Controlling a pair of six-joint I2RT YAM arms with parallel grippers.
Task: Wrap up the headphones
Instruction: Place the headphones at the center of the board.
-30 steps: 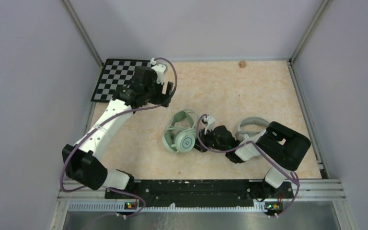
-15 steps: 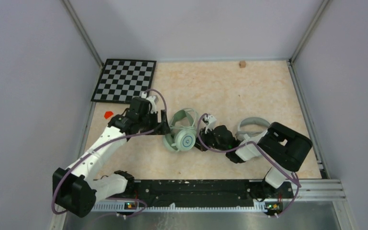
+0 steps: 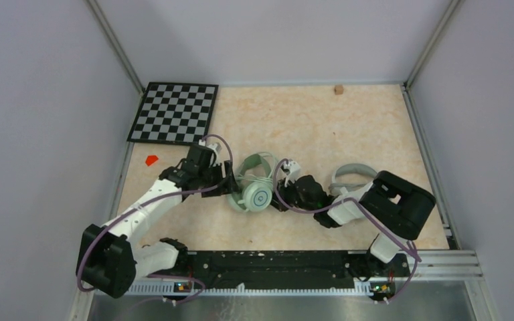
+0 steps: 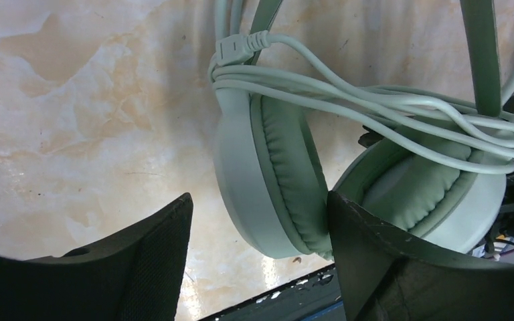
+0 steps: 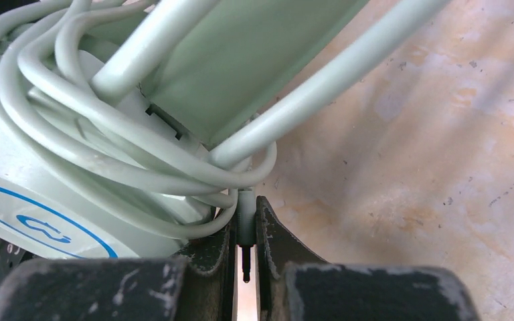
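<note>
One mint earcup [image 4: 268, 180] between left fingers [image 4: 130, 267], right gripper [image 5: 244, 227] pinching plug [image 5: 244, 208]

Mint-green headphones [image 3: 254, 190]; pale-grey headphones [image 3: 353, 168]; black-and-white checkerboard [image 3: 173, 112]; beige marbled table [image 3: 321, 127]; red scrap [image 3: 151, 160]; brown block [image 3: 338, 89]

The top external camera looks steeply down from above the near edge over the whole table [image 3: 321, 120]; both wrist cameras sit low and very close (the right one closest) to the mint-green headphones [image 3: 254, 188], which all three views share.
</note>
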